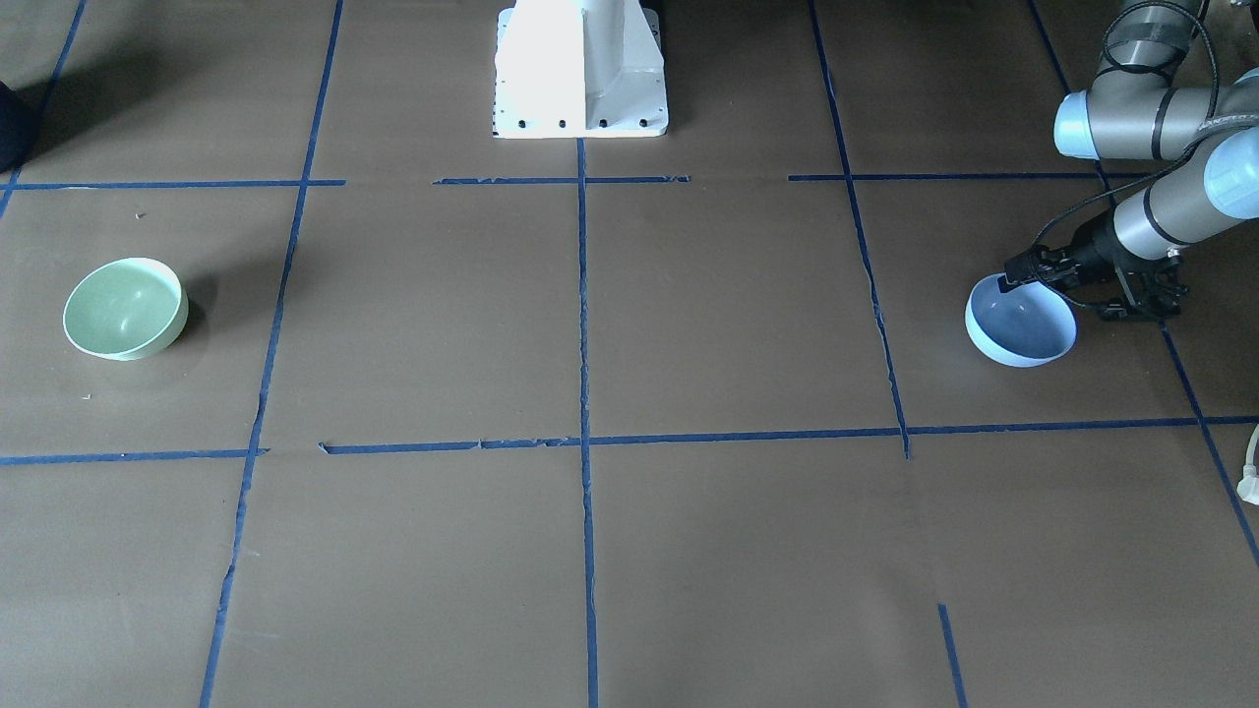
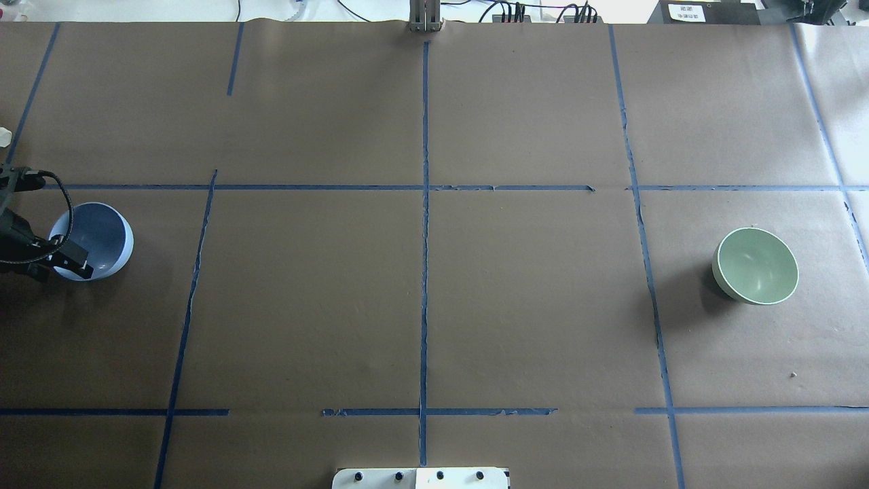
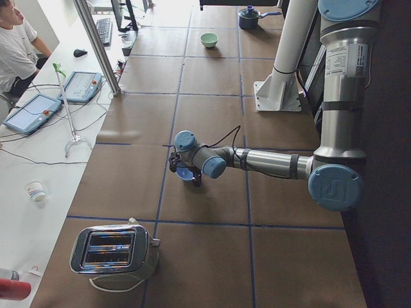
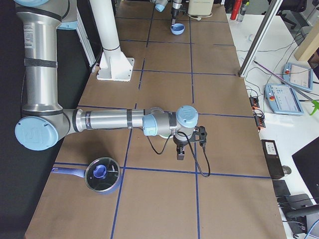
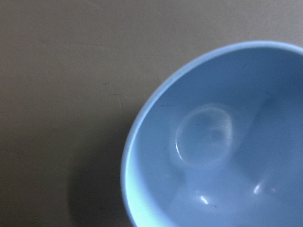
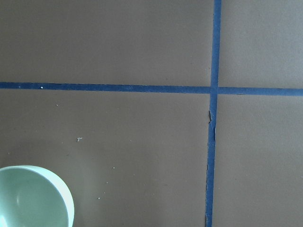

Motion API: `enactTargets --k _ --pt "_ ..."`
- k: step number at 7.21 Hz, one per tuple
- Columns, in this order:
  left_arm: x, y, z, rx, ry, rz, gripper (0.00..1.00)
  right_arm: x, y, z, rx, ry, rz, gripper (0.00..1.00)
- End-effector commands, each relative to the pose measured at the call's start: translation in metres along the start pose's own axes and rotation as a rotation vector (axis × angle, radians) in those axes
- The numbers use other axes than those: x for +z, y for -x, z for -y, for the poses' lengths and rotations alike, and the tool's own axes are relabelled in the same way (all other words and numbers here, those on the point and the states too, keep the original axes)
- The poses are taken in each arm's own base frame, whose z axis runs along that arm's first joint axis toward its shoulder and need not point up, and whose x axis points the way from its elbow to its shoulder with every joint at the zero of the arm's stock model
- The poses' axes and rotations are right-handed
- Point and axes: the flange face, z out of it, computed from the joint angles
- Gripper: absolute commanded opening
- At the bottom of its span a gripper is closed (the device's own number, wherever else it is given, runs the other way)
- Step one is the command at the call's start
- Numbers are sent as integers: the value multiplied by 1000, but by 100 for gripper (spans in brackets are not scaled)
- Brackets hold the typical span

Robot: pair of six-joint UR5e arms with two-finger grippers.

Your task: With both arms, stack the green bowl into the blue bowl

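Observation:
The blue bowl (image 1: 1023, 329) stands upright at the table's left end; it also shows in the overhead view (image 2: 98, 234) and fills the left wrist view (image 5: 213, 142). My left gripper (image 1: 1013, 278) sits at its rim, still wide open but starting to close, one finger (image 2: 73, 261) lying over the rim. The green bowl (image 1: 126, 308) stands upright and alone at the table's right end (image 2: 755, 265). It shows in the lower left corner of the right wrist view (image 6: 31, 198). My right gripper (image 4: 180, 154) hangs above the table beside it; I cannot tell whether it is open or shut.
The white pedestal base (image 1: 580, 69) stands at the robot's side of the table. Blue tape lines (image 2: 424, 272) divide the brown table cover. A toaster (image 3: 114, 251) stands beyond the left end, and a lidded pot (image 4: 102, 174) beyond the right end.

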Motion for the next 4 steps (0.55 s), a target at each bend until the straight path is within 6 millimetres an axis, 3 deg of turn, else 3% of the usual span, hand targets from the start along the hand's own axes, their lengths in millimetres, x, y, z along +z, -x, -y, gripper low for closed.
enactTargets --k 1,4 --pt "5 -3 3 17 -8 -15 4 3 2 0 -3 6 -1 100" --pt "-9 -35 17 53 -40 -45 0 6 3 -1 -11 11 -2 100"
